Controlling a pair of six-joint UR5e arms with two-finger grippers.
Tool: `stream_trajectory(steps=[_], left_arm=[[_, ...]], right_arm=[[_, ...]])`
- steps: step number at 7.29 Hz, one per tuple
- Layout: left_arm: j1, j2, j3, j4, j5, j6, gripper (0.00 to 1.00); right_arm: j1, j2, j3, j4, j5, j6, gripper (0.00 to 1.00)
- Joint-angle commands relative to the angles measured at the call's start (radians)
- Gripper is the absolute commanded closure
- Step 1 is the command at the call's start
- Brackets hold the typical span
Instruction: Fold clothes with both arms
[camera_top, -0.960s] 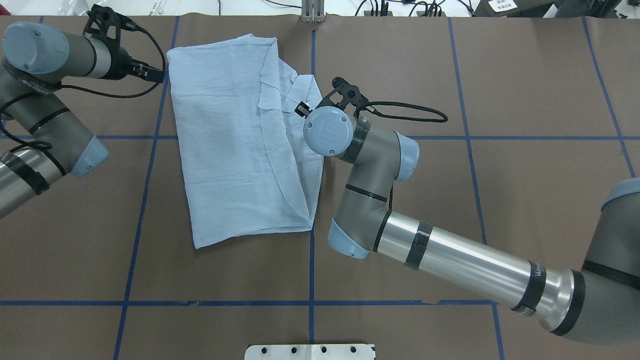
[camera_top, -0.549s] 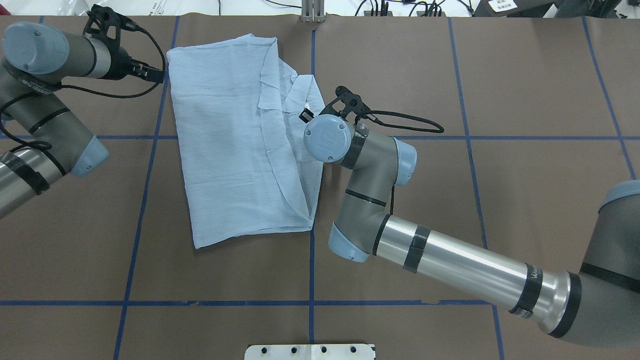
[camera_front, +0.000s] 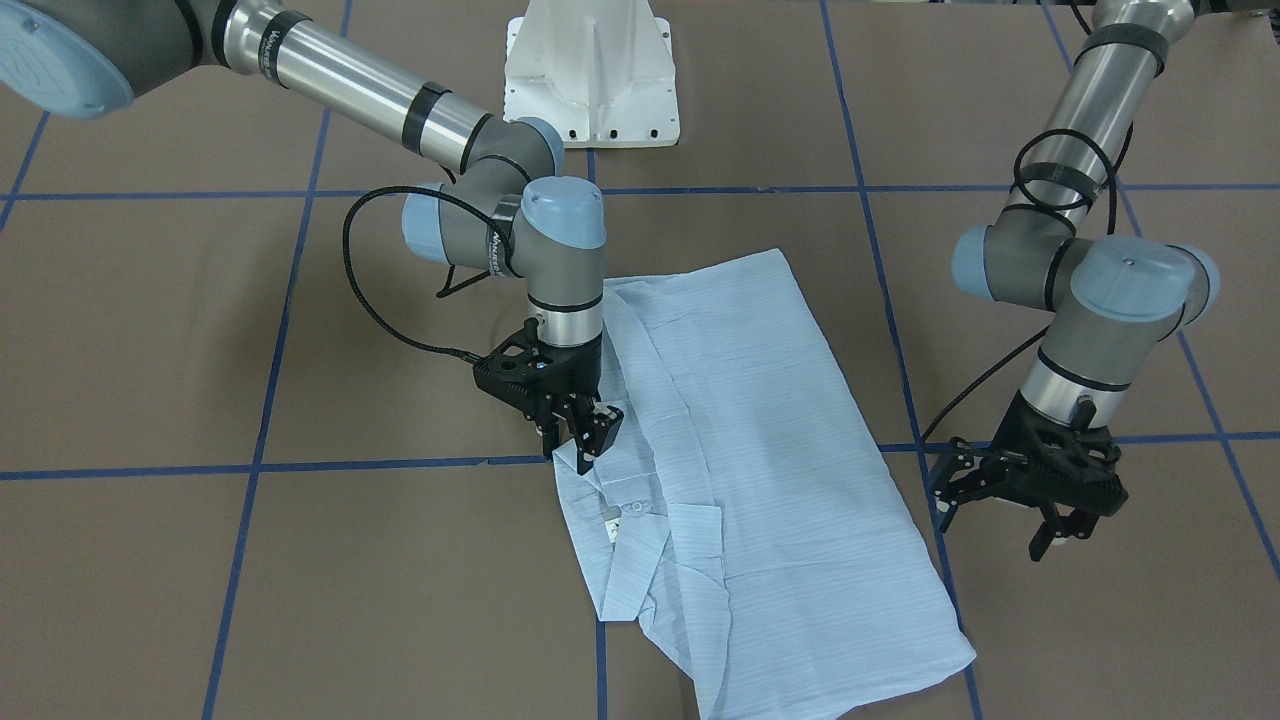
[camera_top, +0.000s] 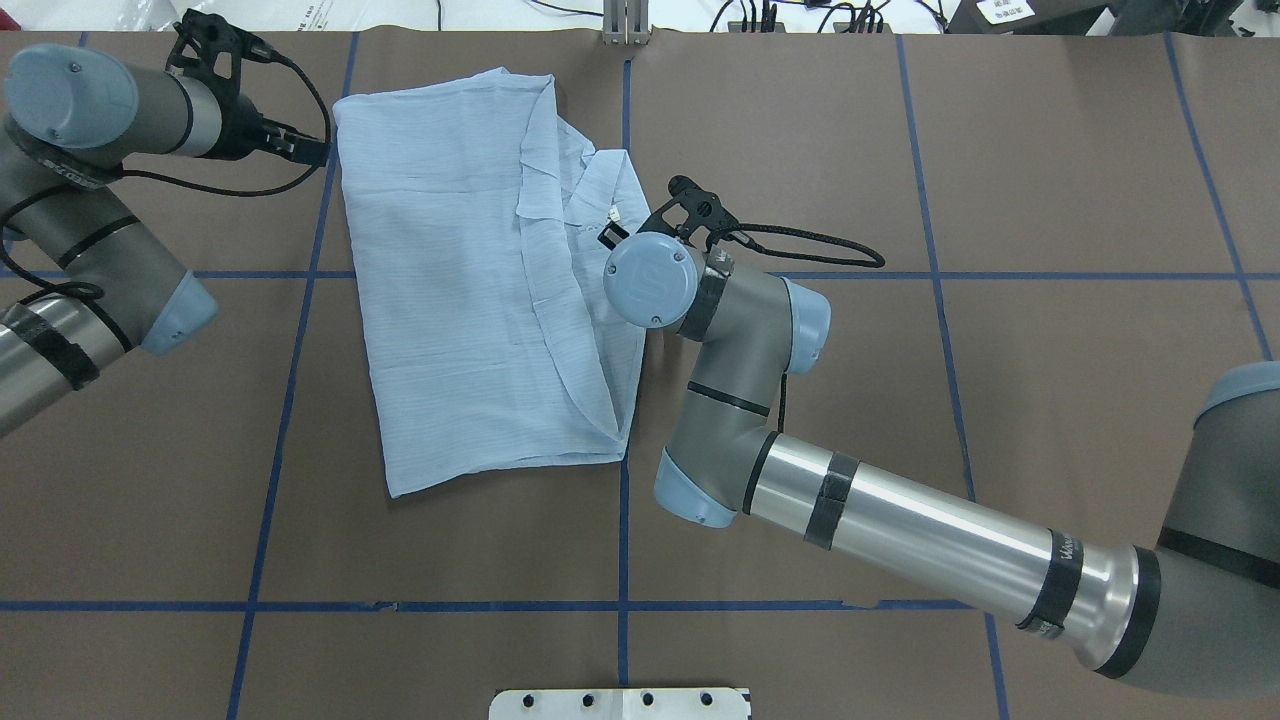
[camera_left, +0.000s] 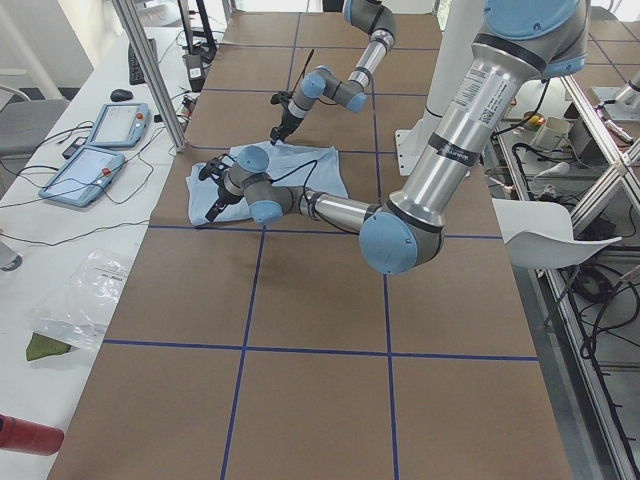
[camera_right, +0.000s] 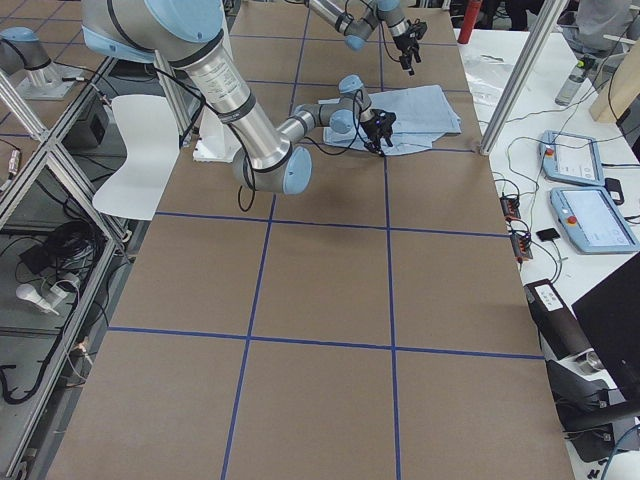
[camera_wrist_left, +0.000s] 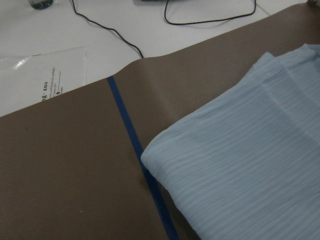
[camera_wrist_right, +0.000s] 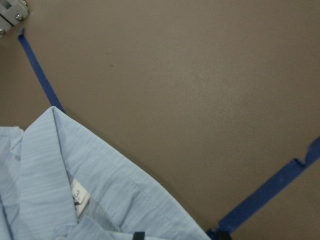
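Observation:
The pale-blue striped shirt (camera_top: 460, 280) lies folded flat on the brown table, collar and white label (camera_wrist_right: 79, 196) toward the robot's right. My right gripper (camera_front: 585, 440) hangs low over the collar edge (camera_top: 610, 235). Its fingers are partly open and closing with nothing lifted, and one dark fingertip (camera_wrist_right: 137, 235) shows at the bottom of the right wrist view. My left gripper (camera_front: 995, 515) stands open just off the shirt's opposite long edge, apart from the cloth (camera_top: 305, 150). The left wrist view shows only the shirt's far corner (camera_wrist_left: 240, 170) and no fingers.
Blue tape lines (camera_top: 622, 520) grid the brown table cover. The white pedestal base (camera_front: 592, 70) stands at the robot's side. A metal post (camera_top: 626, 25), cables and a plastic bag (camera_wrist_left: 45, 75) lie past the far edge. Two tablets (camera_left: 100, 150) sit on the side bench.
The right arm's wrist and gripper came down a little, and the fingers closed slightly. The shirt and the left arm have not moved.

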Motion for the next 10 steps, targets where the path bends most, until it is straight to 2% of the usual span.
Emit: stream_trajectory(steps=[1,3,5,6,8,10], left_arm=[[0.0,0.001,-0.001,0.0,0.0,0.0,0.0],[0.002,0.012,-0.006,-0.008,0.002,-0.048,0.0],[0.002,0.021,-0.012,-0.022,0.002,-0.056,0.0],[0.002,0.023,-0.018,-0.022,0.0,-0.056,0.0],[0.002,0.023,-0.018,-0.022,0.0,-0.056,0.0],[0.002,0.023,-0.017,-0.022,0.0,-0.056,0.0]], right_arm=[[-0.001,0.003,0.014,0.004,-0.008,0.004,1.0],[-0.001,-0.099,0.165,0.001,0.0,-0.024,1.0],[-0.057,-0.285,0.372,0.001,-0.021,-0.033,1.0],[-0.081,-0.353,0.44,0.002,-0.04,-0.038,1.0],[-0.085,-0.413,0.473,0.011,-0.043,-0.093,1.0],[-0.072,-0.415,0.47,0.019,-0.043,-0.178,1.0]])
